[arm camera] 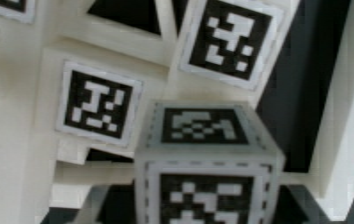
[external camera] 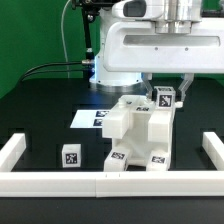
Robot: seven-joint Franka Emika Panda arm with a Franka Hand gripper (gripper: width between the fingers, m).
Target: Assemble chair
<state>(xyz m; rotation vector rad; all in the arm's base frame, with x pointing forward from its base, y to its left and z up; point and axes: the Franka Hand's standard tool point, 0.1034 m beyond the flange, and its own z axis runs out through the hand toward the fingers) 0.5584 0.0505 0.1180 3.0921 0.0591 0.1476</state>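
Note:
The partly built white chair (external camera: 135,135) stands mid-table, its blocky parts bearing square tags; in the wrist view its tagged faces (arm camera: 103,105) fill the background. My gripper (external camera: 166,99) hangs just above the chair's upper part, towards the exterior view's right, shut on a small tagged chair block (external camera: 164,96). In the wrist view that block (arm camera: 200,150) sits between my dark fingers (arm camera: 106,192), close against the chair, and my gripper (arm camera: 200,208) grips its lower part. Whether the block touches the chair I cannot tell.
A loose tagged cube (external camera: 70,157) lies at the front on the exterior view's left. The marker board (external camera: 92,118) lies behind the chair. The white border rail (external camera: 110,181) runs along the front and both sides. The robot's base (external camera: 115,65) stands behind.

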